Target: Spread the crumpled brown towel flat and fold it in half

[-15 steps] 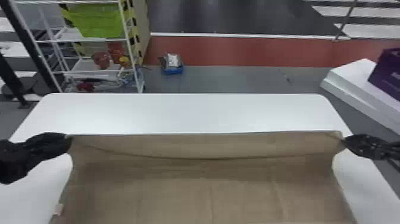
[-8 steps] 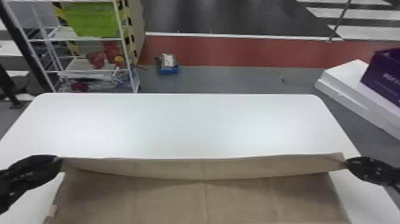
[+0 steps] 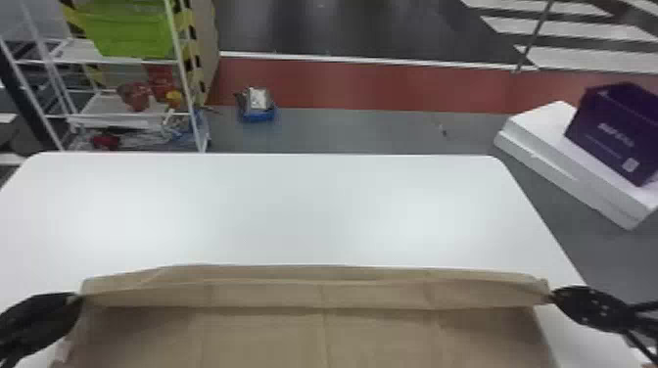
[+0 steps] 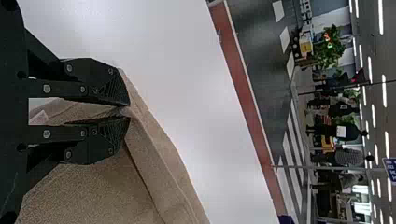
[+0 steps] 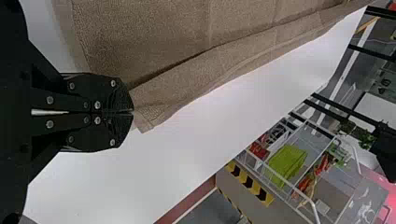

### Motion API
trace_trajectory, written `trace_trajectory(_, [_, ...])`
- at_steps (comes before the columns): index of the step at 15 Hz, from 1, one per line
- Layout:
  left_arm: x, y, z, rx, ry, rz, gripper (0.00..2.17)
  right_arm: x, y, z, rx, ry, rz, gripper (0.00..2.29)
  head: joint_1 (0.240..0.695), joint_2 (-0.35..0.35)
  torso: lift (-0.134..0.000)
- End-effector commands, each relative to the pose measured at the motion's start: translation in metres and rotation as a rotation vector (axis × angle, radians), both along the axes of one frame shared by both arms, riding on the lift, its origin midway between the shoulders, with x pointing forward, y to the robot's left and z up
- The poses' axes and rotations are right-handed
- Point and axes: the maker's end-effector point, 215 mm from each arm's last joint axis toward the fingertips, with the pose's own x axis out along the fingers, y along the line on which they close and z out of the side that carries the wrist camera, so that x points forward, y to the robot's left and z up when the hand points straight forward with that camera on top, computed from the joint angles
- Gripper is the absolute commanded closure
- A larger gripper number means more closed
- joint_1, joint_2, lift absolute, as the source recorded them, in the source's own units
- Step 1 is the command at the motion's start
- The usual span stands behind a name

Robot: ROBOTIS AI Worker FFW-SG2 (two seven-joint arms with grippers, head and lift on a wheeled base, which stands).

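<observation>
One brown towel (image 3: 264, 337), lettered purple box (image 3: 607, 115)

From where I stand, I count one brown towel (image 3: 264, 337), one white table (image 3: 293, 210), two grippers: a left gripper (image 3: 79, 296) and a right gripper (image 3: 552, 296); beyond, one purple box (image 3: 617, 132), one green bin (image 3: 127, 34), one white rack (image 3: 180, 68).

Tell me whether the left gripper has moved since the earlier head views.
Yes: toward the robot. In the head view, the left gripper is now farther from the far edge of the white table.
</observation>
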Motion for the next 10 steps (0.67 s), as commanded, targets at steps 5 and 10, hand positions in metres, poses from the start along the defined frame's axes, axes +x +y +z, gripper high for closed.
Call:
trace_trajectory(5, [-0.004, 0.016, 0.014, 0.004, -0.028, 0.03, 0.97, 0.015, -0.026, 0.023, 0.012, -0.103, -0.054, 1.36, 0.695, -0.118, -0.124])
trace_trajectory(10, [-0.019, 0.015, 0.0, -0.008, 0.003, 0.034, 0.97, -0.002, -0.022, 0.01, -0.03, -0.149, 0.013, 1.35, 0.695, -0.13, -0.124])
